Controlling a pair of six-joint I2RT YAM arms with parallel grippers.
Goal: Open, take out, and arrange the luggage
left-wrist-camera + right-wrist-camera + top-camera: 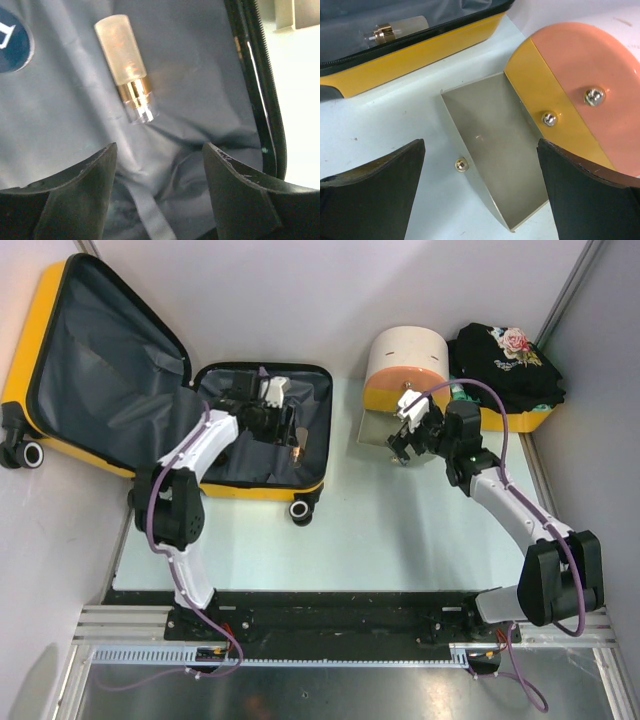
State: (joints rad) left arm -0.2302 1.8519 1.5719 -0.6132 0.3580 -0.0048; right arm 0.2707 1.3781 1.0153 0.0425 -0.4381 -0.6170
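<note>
In open luggage point(110, 370), left pincer point(285, 428); right pincer point(403, 430) beside cabinet point(400, 360)

"Where's the luggage point(100, 360)?"

"Far left of the desk point(400, 530), unzipped and wide open. Yellow hard shell, black zipper trim, dark grey lining."

"Both halves flat?"

"No. One half lies flat, lining up. The other stands tilted back to its left. Small wheels show at the near corners."

You see a cream-and-orange cabinet point(405, 365) at the back of the table point(400, 540). Its grey drawer point(495, 145) stands pulled out in front of it. Just right of the cabinet, a black garment point(505, 365) fills a yellow bin point(525, 420). Well left of the cabinet, a frosted bottle point(125, 65) lies on its side.
</note>
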